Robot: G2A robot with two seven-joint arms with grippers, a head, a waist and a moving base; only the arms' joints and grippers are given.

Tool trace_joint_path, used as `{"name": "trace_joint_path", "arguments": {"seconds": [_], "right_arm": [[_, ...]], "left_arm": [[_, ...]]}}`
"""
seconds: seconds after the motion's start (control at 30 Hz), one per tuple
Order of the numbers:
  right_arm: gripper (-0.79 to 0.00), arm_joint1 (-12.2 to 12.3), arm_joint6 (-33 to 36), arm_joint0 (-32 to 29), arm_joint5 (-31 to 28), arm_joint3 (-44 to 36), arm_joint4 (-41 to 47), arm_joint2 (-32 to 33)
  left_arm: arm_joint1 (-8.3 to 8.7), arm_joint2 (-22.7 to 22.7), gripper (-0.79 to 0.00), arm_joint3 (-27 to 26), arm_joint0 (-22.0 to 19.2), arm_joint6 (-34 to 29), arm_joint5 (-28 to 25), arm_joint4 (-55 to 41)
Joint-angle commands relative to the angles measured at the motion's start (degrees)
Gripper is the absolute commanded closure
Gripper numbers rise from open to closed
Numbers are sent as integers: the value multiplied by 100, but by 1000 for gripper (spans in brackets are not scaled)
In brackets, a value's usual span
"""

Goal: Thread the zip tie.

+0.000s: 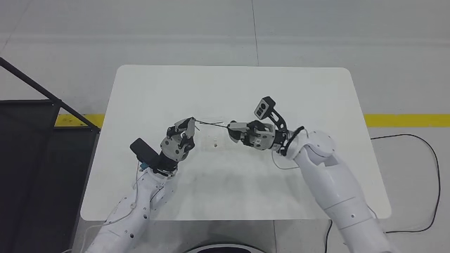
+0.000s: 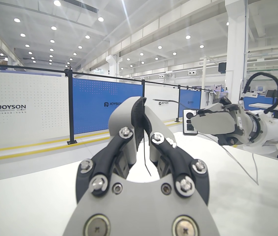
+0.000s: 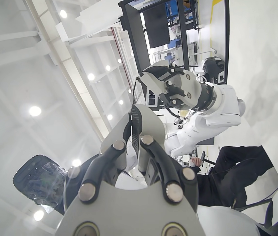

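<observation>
The left tool (image 1: 187,126) and right tool (image 1: 230,129) face each other over the middle of the worktop (image 1: 295,91), tips near. The zip tie (image 1: 211,124) spans between them, one end pinched in each tool.

You are holding the left gripper (image 1: 188,128) and the right gripper (image 1: 233,131) over the middle of the white table (image 1: 295,91), their tips facing each other and near together. The thin dark zip tie (image 1: 211,122) is spanning the gap between them, one end at each gripper. A yellow floor stripe (image 1: 408,120) is showing on either side of the table.
</observation>
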Motion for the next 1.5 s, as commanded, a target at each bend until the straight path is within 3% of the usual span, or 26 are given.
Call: {"name": "trace_joint_path", "arguments": {"seconds": [0.0,1.47], "right_arm": [[0,-7,-24,12,11,7,5,-15],[0,-88,-219,135,134,75,3,-141]], "left_arm": [[0,0,0,0,0,0,0,0],[0,0,0,0,0,0,0,0]]}}
